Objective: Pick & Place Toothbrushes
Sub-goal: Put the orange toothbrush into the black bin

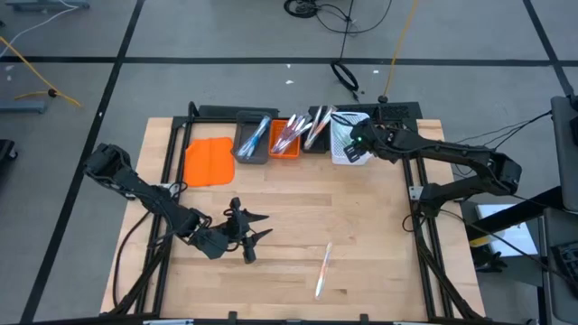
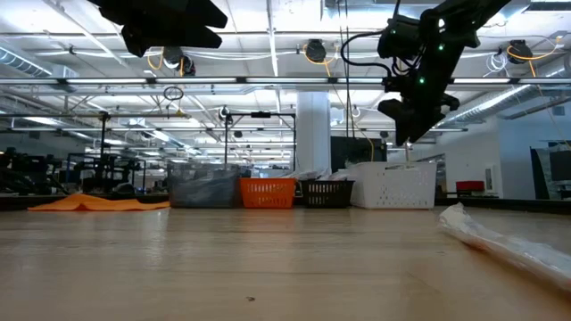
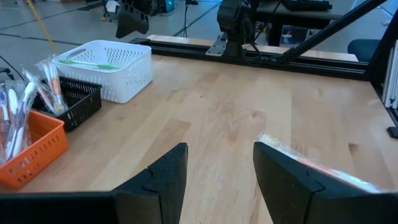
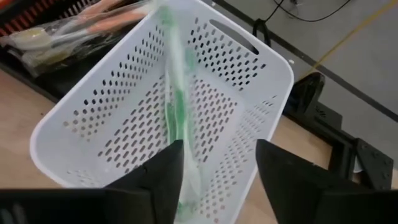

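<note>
A wrapped toothbrush [image 1: 323, 269] lies flat on the table near the front right; it also shows in the left wrist view [image 3: 311, 165] and the low view [image 2: 508, 241]. My left gripper [image 3: 219, 180] hovers open over the front left of the table [image 1: 248, 236], nothing between its fingers. My right gripper [image 4: 217, 180] stands open above the white mesh bin [image 1: 348, 144] at the back. A green toothbrush [image 4: 176, 106], blurred, runs lengthwise inside that bin [image 4: 124, 118], its near end by one finger. More toothbrushes fill the grey [image 1: 252, 140], orange [image 1: 285, 140] and black [image 1: 316, 134] bins. My right gripper's fingers are spread over the white bin, slanting down from above. The green toothbrush's near end [image 4: 180, 186] passes beside one finger [image 4: 161, 180]; I cannot tell whether it touches that finger.
An orange flat piece [image 1: 209, 161] lies left of the row of bins. A black frame [image 1: 415, 194] borders the table on the back and sides. Bare wood [image 1: 307, 217] lies between the bins and the loose toothbrush.
</note>
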Available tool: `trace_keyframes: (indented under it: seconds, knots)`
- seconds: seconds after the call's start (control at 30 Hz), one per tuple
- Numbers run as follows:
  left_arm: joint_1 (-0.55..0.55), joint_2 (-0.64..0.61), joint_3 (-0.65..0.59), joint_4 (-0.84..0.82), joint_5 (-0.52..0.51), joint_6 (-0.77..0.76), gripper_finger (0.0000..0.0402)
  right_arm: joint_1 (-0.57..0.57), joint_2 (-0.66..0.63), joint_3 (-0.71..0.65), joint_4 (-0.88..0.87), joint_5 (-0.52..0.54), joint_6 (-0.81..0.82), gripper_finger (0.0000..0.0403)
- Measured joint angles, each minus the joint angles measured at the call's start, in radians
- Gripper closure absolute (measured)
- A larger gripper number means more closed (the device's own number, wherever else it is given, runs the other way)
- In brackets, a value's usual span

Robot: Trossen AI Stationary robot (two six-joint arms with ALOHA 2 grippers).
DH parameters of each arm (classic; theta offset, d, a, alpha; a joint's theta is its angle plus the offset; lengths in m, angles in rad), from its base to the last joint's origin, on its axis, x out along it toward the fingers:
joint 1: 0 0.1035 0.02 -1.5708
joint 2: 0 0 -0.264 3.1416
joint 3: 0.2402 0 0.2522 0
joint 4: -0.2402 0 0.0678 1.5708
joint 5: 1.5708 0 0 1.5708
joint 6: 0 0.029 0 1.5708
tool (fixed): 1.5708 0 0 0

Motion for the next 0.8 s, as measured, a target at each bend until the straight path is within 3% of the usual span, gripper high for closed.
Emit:
trace_keyframes:
  seconds: [0.23,0.47,0.8]
  knots:
    - [0.0,0.0,0.0,-0.003,0.0,-0.001,0.022,0.006,0.0,0.0,0.003,-0.021,0.003,0.02]
    - [0.0,0.0,0.0,-0.016,0.0,-0.004,0.022,0.082,0.0,0.0,0.041,-0.293,0.007,0.0215]
    - [0.0,0.0,0.0,-0.027,0.0,-0.007,0.022,0.328,0.0,0.0,0.032,-0.454,0.14,0.0233]
